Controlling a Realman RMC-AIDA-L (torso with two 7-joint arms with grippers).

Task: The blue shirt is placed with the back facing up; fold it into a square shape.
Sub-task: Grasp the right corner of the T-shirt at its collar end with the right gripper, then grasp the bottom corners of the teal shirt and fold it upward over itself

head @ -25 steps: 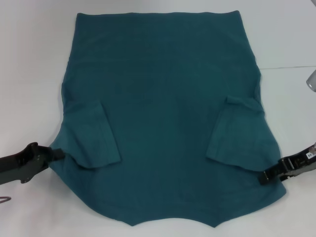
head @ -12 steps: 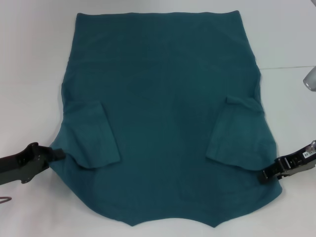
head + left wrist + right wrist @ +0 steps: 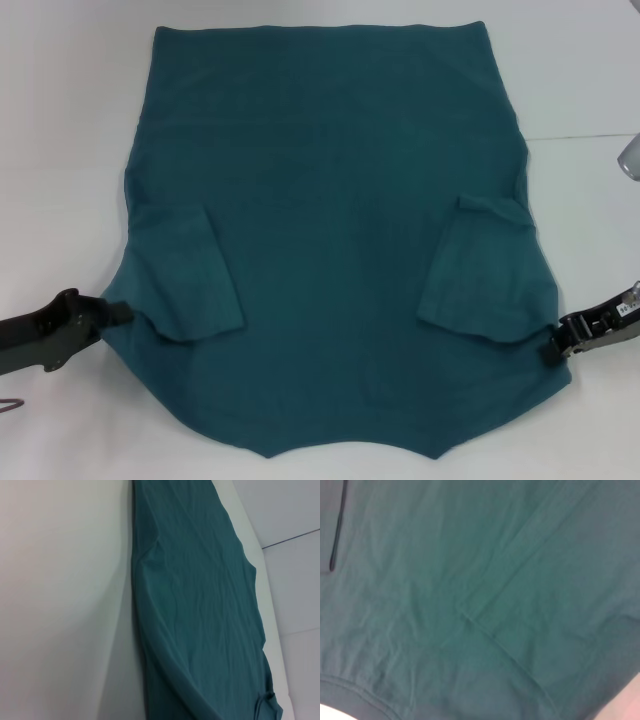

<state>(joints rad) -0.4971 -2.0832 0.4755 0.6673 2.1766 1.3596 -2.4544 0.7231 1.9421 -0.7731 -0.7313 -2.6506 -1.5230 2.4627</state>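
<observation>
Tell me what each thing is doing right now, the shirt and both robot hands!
blue shirt: spread flat on the white table, plain side up, both sleeves folded inward onto the body.
left end effector: low at the shirt's left edge, beside the folded sleeve; grip unclear.
right end effector: low at the shirt's right edge, beside the other folded sleeve; grip unclear.
</observation>
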